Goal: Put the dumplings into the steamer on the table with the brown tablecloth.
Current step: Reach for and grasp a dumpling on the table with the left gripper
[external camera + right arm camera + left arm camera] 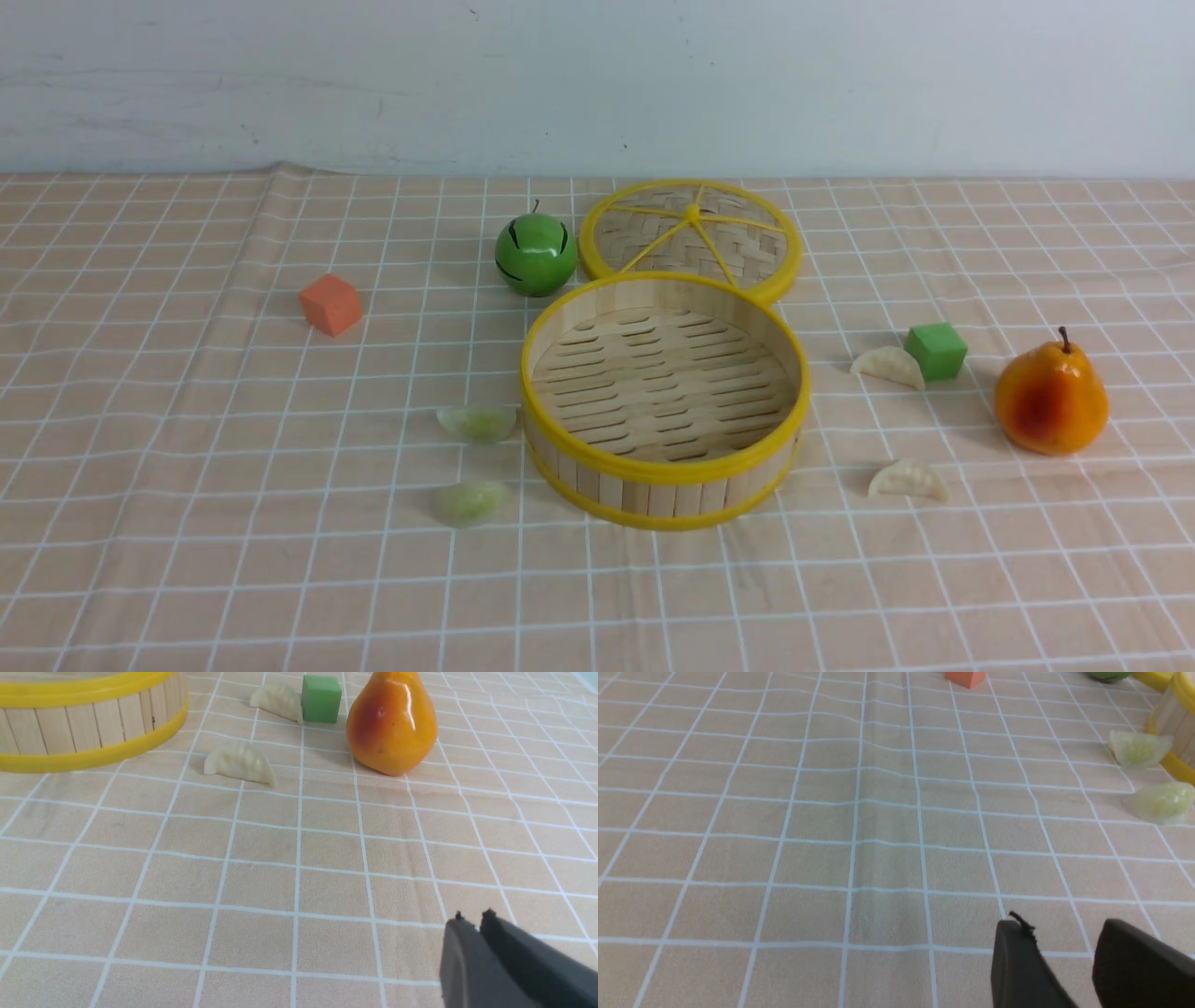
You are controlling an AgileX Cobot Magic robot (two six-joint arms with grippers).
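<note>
Spotting two green dumplings [477, 423] just left of the steamer [653, 495], well ahead of the left gripper [1062, 933], jaws apart and empty. Same deal with two white dumplings [907, 481] off its right side, well ahead of the right gripper [473, 919], pinched together, holding nothing. All lying on the brown tablecloth [187, 420].

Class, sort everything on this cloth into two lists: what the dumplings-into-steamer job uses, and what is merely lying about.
Job: green dumplings, white dumplings, steamer, tablecloth.
Lying about: orange cube, green cube, pear, green round fruit, woven lid.
</note>
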